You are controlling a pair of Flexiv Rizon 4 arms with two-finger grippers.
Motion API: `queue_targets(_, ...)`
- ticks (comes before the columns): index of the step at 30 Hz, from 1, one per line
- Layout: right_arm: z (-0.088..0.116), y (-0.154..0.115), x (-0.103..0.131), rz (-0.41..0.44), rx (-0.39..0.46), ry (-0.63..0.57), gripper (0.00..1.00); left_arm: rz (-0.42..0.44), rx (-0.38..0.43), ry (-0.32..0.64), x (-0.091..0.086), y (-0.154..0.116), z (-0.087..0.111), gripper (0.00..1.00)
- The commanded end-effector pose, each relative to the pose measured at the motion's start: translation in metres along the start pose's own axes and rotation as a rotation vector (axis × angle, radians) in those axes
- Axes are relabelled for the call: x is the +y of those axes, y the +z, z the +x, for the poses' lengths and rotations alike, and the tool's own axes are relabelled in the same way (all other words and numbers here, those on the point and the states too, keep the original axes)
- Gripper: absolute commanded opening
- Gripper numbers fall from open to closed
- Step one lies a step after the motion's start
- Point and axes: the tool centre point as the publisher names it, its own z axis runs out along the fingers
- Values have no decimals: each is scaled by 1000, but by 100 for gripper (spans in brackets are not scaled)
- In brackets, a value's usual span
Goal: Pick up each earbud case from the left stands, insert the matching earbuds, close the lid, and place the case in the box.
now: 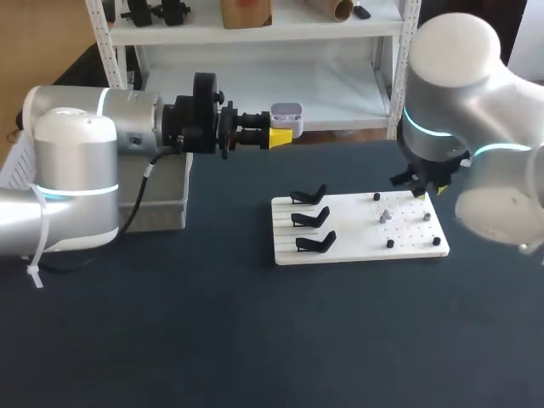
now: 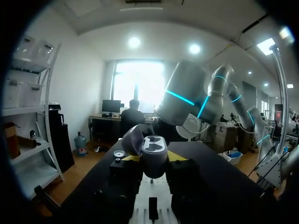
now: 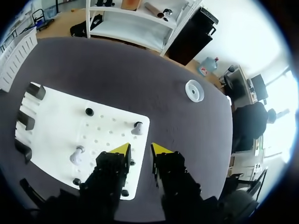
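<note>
The case (image 2: 154, 145) is right up close, lid open, clamped between the left gripper's (image 2: 152, 158) jaws and held in the air near the table's far edge. The right gripper (image 3: 140, 148) hangs over the right end of the white board (image 1: 348, 228), jaws a little apart and empty. On the board I count three empty stands (image 1: 312, 218) and two loose earbuds (image 3: 137, 129).

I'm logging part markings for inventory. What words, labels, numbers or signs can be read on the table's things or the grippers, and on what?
None: no text can be read in any view.
earbud case, held in the left gripper: no print shows.
white board: no marks show.
grey box: plain wall, no label shows.
</note>
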Motion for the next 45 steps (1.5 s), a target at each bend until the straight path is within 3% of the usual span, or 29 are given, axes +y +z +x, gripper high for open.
queue_targets(1,-9,5,6,14,25,8,24,-1,-2,1,0,0,1,0)
queue_targets(3,-10,6,7,17,27,12,24,-1,-2,1,0,0,1,0)
queue_targets(7,-10,7,8,18,32,15,32,-1,-2,1,0,0,1,0)
queue_targets(45,-14,30,8,41,61,8,26,-1,-2,1,0,0,1,0)
